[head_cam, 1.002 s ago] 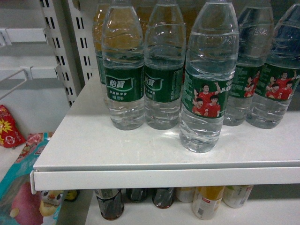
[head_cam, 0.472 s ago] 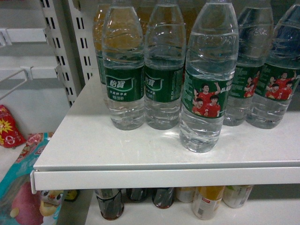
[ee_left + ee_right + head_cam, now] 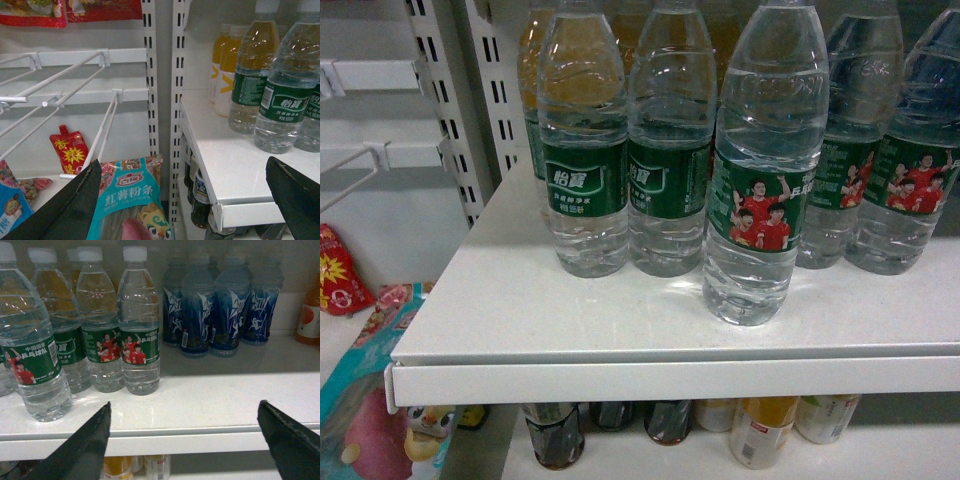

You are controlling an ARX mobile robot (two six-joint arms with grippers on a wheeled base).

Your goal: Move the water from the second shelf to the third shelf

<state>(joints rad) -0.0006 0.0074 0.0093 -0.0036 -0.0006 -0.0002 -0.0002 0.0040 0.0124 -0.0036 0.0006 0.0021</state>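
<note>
While the water bottle (image 3: 760,190) is stood proud of its row at the shelf (image 3: 570,310) edge, presumably for access, both grippers are held wide and empty.

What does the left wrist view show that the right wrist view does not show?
Only the left wrist view shows the white wire hooks, the teal noodle packet, the red sauce pouch and the yellow juice bottles at the back of the shelf. Only the right wrist view shows the dark blue drink bottles and an orange bottle at the right edge. Both show the white metal shelf, clear ribbed water bottles with green labels standing on it, and an open black gripper, the left gripper and the right gripper.
</note>
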